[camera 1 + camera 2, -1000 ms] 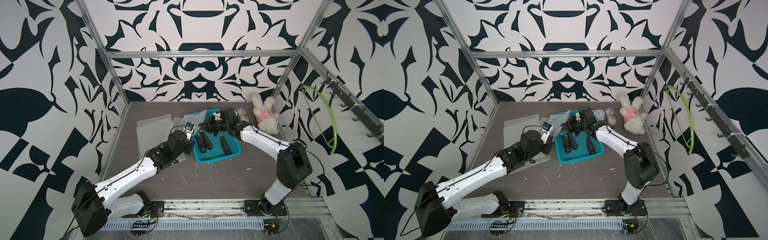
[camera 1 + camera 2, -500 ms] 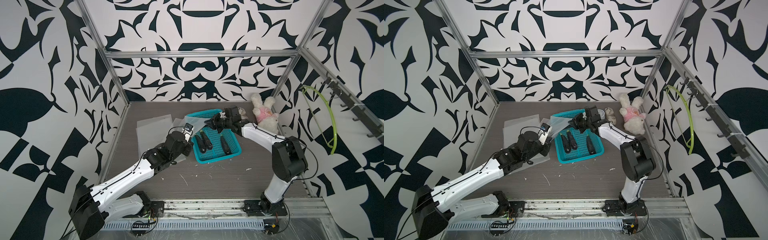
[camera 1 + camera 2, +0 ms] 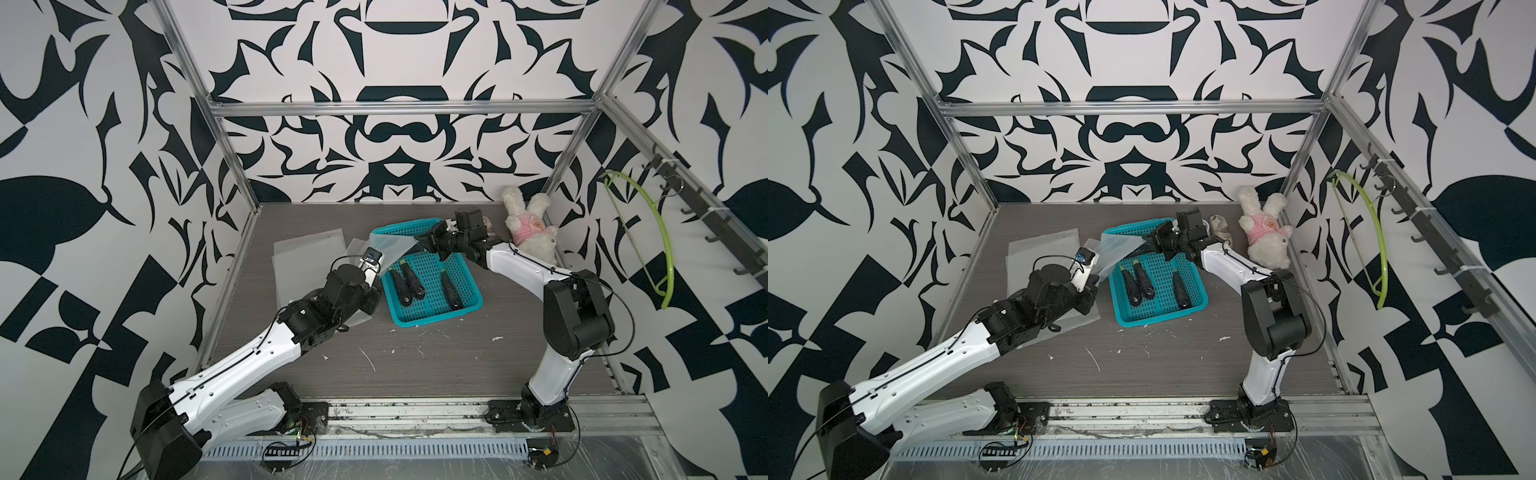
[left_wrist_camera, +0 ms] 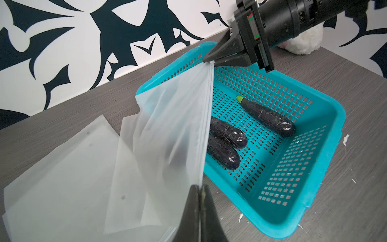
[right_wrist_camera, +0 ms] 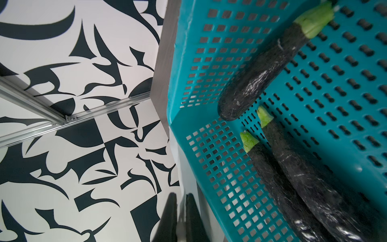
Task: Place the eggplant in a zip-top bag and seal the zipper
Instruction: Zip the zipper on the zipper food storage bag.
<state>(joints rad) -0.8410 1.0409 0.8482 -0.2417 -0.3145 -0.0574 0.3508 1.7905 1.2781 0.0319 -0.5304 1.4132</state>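
My left arm stretches from the lower left of both top views toward the middle. Its forearm is low over the table and its wrist is turned toward the teal basket. My left gripper is pinched tight on one end of the zip-top bag, right at its mouth strip.

My right arm rises from the lower right, folds sharply at the elbow and runs back toward the upper middle, ending over the basket's far rim. My right gripper is closed just as hard on the strip's other end.

The bag hangs taut between my two grips (a frosted sheet slanting across the basket's left rim in the top views). It is lifted above the flat bags that lie on the table left of centre.

The eggplants all lie on the basket floor, outside the bag. Two are side by side and touching, and a third lies apart to their right in the top views.

A second ago my right wrist sat lower in the frame, further over the basket, with its elbow lower too. It has since drawn up and right, toward the plush rabbit. My left wrist has slid slightly left. The bag still hangs between my grippers. The basket and eggplants have not moved.
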